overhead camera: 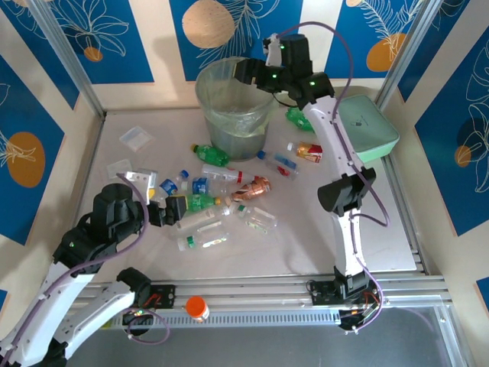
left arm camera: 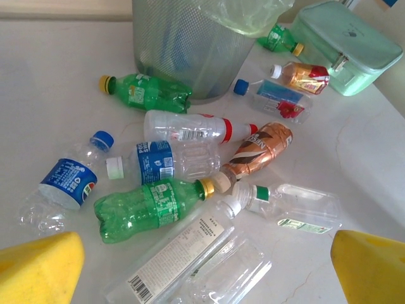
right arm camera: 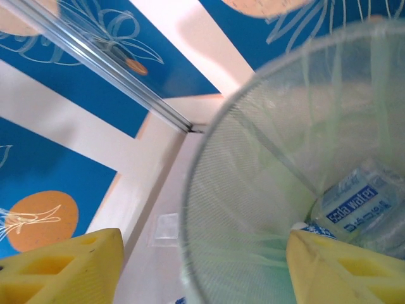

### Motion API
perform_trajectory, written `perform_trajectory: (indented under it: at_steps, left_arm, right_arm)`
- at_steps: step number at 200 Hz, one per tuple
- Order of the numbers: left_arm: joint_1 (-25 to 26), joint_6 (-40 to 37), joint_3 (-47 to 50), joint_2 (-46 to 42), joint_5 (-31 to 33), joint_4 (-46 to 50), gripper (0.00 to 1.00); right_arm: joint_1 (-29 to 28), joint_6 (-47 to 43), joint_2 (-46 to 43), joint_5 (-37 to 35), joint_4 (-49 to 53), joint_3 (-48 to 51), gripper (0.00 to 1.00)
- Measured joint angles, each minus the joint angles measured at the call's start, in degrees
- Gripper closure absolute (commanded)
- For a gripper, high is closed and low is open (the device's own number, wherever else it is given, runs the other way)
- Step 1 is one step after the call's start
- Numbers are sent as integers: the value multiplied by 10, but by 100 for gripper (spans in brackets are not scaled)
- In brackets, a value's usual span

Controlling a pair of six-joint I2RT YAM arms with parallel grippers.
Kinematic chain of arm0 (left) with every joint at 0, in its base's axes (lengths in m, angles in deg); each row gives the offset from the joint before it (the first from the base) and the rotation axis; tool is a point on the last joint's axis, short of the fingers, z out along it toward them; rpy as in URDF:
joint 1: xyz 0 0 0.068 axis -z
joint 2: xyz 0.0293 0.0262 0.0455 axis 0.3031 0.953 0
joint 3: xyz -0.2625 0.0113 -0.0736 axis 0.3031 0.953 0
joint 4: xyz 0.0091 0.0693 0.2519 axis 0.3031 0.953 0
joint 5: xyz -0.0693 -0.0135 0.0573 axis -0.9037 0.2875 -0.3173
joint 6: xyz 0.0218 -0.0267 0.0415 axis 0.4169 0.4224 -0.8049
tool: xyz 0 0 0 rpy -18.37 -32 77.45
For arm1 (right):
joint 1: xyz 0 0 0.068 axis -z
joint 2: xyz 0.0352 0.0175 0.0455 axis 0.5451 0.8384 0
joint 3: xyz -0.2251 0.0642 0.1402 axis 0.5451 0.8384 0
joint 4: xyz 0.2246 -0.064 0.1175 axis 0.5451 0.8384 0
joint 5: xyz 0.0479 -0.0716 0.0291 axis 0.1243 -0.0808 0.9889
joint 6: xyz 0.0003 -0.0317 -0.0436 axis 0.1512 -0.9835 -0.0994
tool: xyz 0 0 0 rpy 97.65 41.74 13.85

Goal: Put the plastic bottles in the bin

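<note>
Yellow-padded right gripper [right arm camera: 202, 259] spread empty over the bin [overhead camera: 229, 126] at the surface's far edge.
Release step, I judge; next, the wide-open left gripper [left arm camera: 202, 269] must descend onto the plastic bottles [left arm camera: 145, 209] mid-surface.

- The bin [overhead camera: 233, 103] — round, translucent grey-green, bag-lined, upright; a blue-labelled soda-water bottle [right arm camera: 354, 206] lies inside.
- The plastic bottles [left arm camera: 145, 209] — clear and green, some crushed, coloured caps, lying on their sides, scattered near the bin.
</note>
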Motion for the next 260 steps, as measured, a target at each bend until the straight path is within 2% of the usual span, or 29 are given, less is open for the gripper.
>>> perform_trajectory:
  at_steps: [32, 59, 77, 115, 132, 176, 220, 260]
  left_arm:
    - [0, -9, -3, 21, -28, 10, 1]
    - [0, -25, -6, 65, -67, 20, 3]
    - [0, -36, -6, 98, -94, 32, 4]
    - [3, -37, -6, 143, -129, 54, 6]
    - [3, -36, -6, 160, -142, 61, 7]
    - [5, -12, 8, 210, -174, 63, 8]
    - [22, 25, 53, 250, -186, 36, 7]
    - [45, 42, 58, 305, -174, 15, 7]
  right_arm:
    - [0, -17, -62, -2, 2, 19, 32]
    - [-7, -32, -124, -17, 14, 94, 30]
    - [-22, -41, -172, -43, 20, 173, 25]
    - [-81, -62, -313, -123, 0, 420, 25]
    - [-100, -75, -382, -122, -21, 525, 26]
    - [-97, -65, -542, -112, -82, 736, 26]
    - [-106, -41, -611, -99, -112, 885, 27]
    - [-116, -28, -661, -94, -112, 942, 27]
